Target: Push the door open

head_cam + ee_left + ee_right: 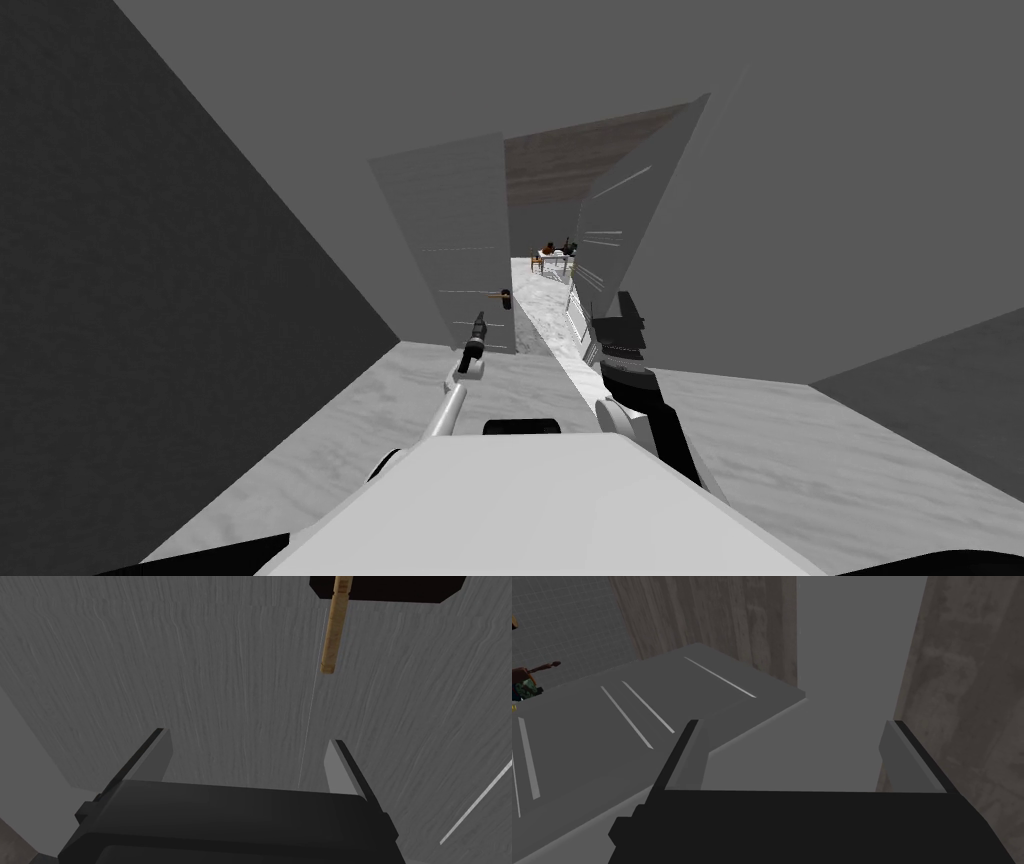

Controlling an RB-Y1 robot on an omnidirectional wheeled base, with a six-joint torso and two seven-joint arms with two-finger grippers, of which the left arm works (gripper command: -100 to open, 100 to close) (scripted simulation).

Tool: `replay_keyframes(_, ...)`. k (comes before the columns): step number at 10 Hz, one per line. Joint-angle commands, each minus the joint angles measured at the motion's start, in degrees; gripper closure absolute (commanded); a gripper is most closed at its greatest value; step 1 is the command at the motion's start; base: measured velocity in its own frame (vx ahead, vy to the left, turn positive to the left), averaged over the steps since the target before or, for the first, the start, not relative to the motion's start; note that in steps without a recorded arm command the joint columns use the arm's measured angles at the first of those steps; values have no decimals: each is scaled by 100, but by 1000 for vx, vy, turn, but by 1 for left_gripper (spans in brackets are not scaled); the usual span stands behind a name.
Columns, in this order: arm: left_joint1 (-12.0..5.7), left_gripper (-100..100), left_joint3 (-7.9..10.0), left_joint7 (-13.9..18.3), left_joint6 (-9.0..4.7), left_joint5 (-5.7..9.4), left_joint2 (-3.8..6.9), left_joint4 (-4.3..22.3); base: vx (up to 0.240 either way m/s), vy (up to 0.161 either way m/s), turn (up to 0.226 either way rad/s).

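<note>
The door (pixel 452 235) is a grey grained leaf standing ajar on the left of the opening, with a tan lever handle (pixel 498 294) on a dark plate near its free edge. My left gripper (pixel 479 322) is just below that handle, close to the door face. In the left wrist view the gripper (pixel 247 758) is open with nothing between its fingers, pointed at the door (pixel 210 676), and the handle (pixel 334 631) lies beyond and to one side of the fingertips. My right gripper (pixel 612 318), on the right of the gap, is open (pixel 792 751) and holds nothing.
A grey panel with white stripes (pixel 628 210) flanks the right side of the opening, near my right hand (pixel 612 711). Through the narrow gap a pale floor (pixel 538 300) leads to a small table with objects (pixel 553 258). A dark wall (pixel 150 300) runs along my left.
</note>
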Motion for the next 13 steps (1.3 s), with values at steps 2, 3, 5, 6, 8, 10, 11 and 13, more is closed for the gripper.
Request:
replay_keyframes(2,-209,-100,10,-17,14,20,-21,344,89,28,2)
replay_keyframes(3,-336,-100,17,-29,5,31,-40,526,53,25,3)
replay_keyframes(5,-575,-100,30,-52,-10,52,-84,887,77,22,3)
replay_keyframes(6,-695,-100,37,-63,-18,63,-107,1076,109,18,1)
replay_keyframes(8,-802,-100,43,-74,-25,72,-131,1291,63,18,2)
replay_keyframes(10,-1008,-100,54,-93,-38,90,-180,1620,77,26,3)
replay_keyframes(11,-1107,-100,60,-103,-45,99,-204,1779,82,33,0)
replay_keyframes(13,-1272,-100,69,-119,-55,113,-253,2041,82,25,2)
